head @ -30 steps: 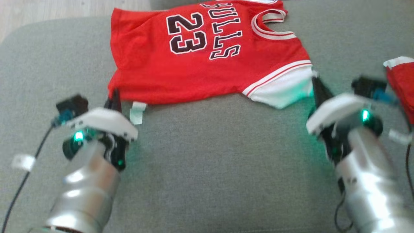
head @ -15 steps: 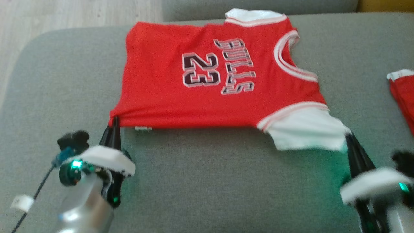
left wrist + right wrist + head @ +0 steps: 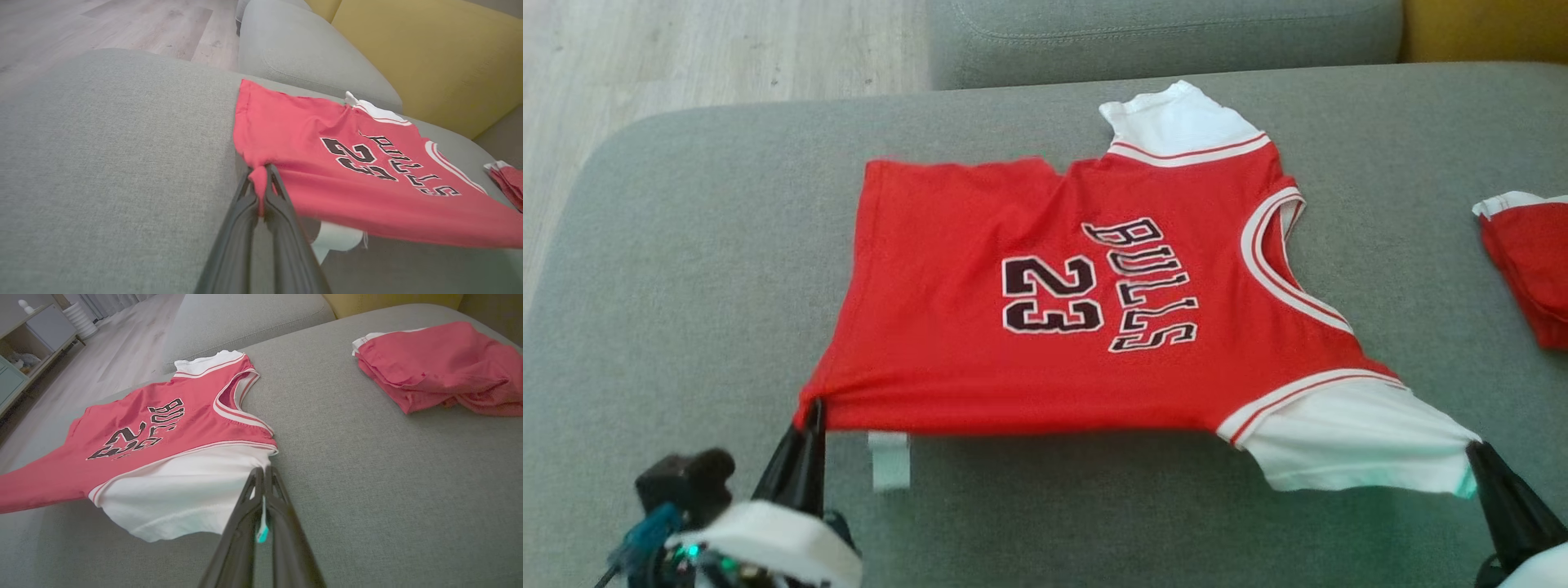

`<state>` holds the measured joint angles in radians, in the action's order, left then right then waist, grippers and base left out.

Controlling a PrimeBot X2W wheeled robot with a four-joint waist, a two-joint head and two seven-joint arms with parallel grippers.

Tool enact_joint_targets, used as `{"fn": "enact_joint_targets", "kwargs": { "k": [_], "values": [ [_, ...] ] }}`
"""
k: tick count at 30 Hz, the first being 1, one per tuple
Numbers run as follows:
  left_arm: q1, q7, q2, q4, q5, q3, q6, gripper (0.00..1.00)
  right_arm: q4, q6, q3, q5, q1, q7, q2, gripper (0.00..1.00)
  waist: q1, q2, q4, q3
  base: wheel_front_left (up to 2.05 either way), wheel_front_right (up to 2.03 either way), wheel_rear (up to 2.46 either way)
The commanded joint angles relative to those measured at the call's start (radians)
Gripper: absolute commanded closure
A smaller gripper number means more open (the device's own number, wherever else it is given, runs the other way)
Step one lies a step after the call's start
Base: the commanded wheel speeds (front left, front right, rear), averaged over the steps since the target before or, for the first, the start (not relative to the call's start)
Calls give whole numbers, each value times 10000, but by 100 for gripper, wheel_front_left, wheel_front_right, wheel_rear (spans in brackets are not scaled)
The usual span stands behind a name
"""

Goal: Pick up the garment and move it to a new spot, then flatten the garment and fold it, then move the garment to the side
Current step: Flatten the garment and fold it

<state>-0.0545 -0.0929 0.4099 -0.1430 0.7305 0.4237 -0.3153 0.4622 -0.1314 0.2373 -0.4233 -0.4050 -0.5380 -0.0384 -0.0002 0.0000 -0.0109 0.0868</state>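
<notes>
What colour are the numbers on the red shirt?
The 23 on the jersey is black with a white outline, clearest in the head view.

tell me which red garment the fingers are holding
The spread-out Bulls 23 jersey, pinched at a hem corner and a white sleeve; the plain red garment lies bunched apart, untouched.

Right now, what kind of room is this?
Probably a living room at home: the jersey is spread on a grey sofa, with a yellow back cushion behind it and wooden floor alongside.
</notes>
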Motion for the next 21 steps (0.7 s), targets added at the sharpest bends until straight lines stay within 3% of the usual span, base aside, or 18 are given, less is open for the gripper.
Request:
{"fn": "enact_joint_targets", "kwargs": {
  "k": [1,4,7,21],
  "values": [
    [245,-157,392,-747,-124,-463,-233,100,455,7,-28,-68,195,-92,-121,100,2,0,-16,9,0,0,0],
    [-197,-770,701,-1983,-137,-430,-666,100,424,7,120,-78,254,-404,-120,100,2,0,-5,59,0,0,0],
    [-147,-1274,804,-2301,47,-328,-685,100,228,7,32,51,525,-792,-120,100,2,0,35,241,0,0,0],
    [2811,-3737,430,1000,2630,-314,1311,100,-2237,7,-691,936,4793,-2782,-294,100,2,0,324,1301,0,0,0]
  ]
}}
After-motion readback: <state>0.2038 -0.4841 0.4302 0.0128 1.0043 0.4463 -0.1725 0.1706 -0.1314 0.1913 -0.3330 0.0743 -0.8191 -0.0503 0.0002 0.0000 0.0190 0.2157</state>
